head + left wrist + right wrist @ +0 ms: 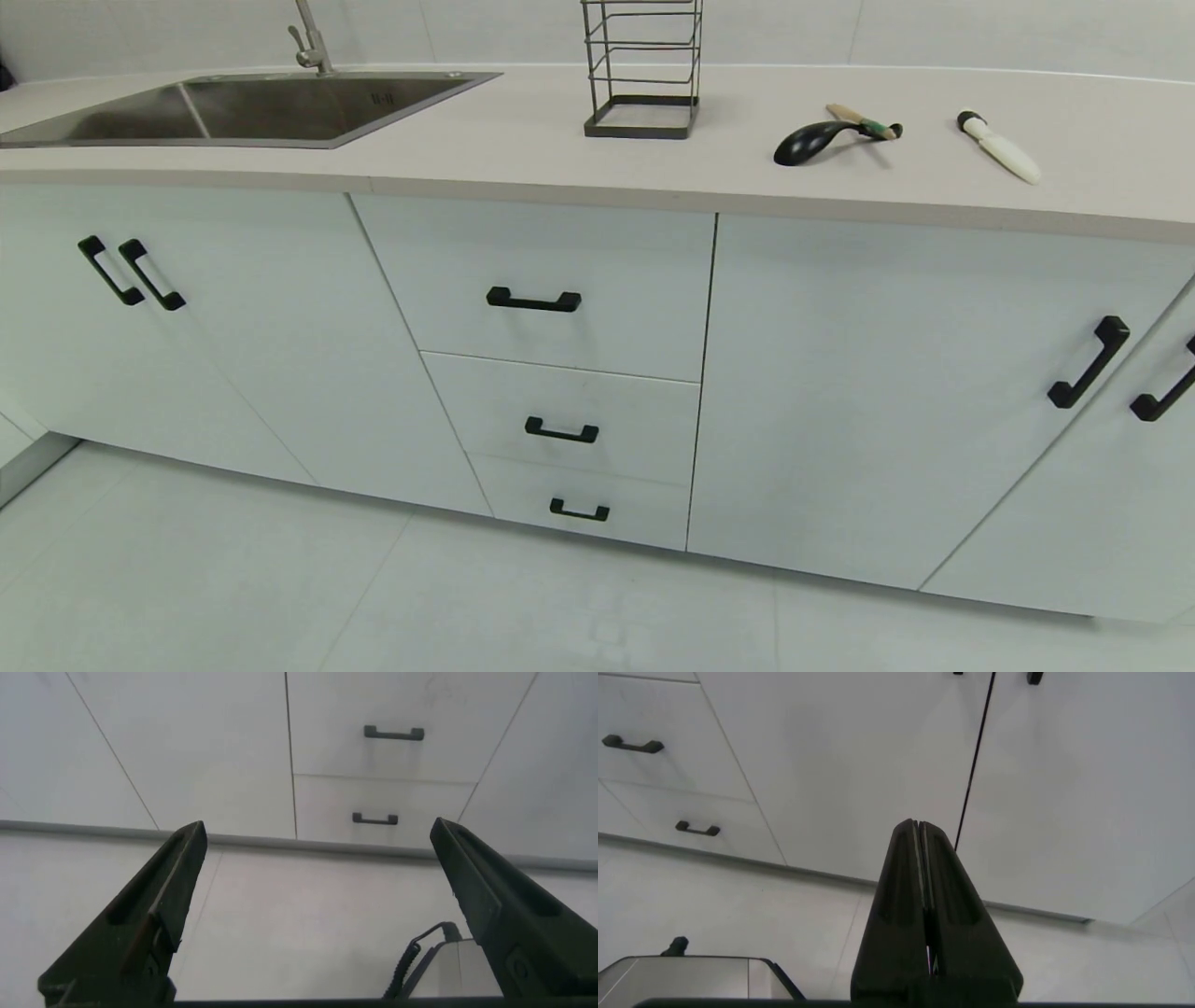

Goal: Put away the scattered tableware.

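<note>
Tableware not yet put away, judging by the layout: 3 pieces lie loose on the pale matte bench, to the right of a wire rack. The black spoon, glossy w/ a rounded bowl, touches a short wooden tool w/ a green band. A smooth, tapered white tool w/ a black cap, maybe a sheathed knife, lies apart, further right. The rack is boxy, made of thin dark metal rods. A brushed-steel sink sits far left. The drawers below have flat white fronts w/ black bar handles and are all shut. The left hand gapes wide, holding nothing. The right hand has its fingers pressed together, nothing between them. Both hang low, facing cabinet fronts & floor. All the putting away is left to do.
</note>
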`<state>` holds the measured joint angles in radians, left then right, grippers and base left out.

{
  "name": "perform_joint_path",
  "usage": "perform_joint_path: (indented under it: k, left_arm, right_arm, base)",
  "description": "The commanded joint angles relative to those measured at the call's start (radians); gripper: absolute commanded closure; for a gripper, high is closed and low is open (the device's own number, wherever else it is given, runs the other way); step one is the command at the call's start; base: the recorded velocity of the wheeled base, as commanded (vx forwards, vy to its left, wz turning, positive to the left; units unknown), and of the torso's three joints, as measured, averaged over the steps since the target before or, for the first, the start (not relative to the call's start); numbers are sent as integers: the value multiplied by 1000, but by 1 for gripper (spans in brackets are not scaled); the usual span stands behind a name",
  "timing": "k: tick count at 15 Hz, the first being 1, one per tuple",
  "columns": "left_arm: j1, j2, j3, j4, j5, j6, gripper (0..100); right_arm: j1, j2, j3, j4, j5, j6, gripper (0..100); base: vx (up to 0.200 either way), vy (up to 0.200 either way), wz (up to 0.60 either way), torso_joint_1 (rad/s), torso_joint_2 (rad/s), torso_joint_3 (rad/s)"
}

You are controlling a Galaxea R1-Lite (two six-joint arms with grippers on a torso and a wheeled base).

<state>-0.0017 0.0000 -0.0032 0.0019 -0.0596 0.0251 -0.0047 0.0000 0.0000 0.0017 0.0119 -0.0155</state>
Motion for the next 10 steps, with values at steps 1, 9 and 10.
perform_joint_path:
  k: [1,9,10]
  left_arm:
    - [0,2,0,0,0,-1,0]
    - [0,2,0,-10,-2,7,0]
    - [-1,3,-37,-94,-37,4,0]
  right_arm:
    - [0,0,0,0,0,0,100]
    - [0,0,0,0,0,0,100]
    - [0,0,0,0,0,0,100]
  base:
    - [0,0,0,0,0,0]
    - [0,0,0,0,0,0]
    - [0,0,0,0,0,0]
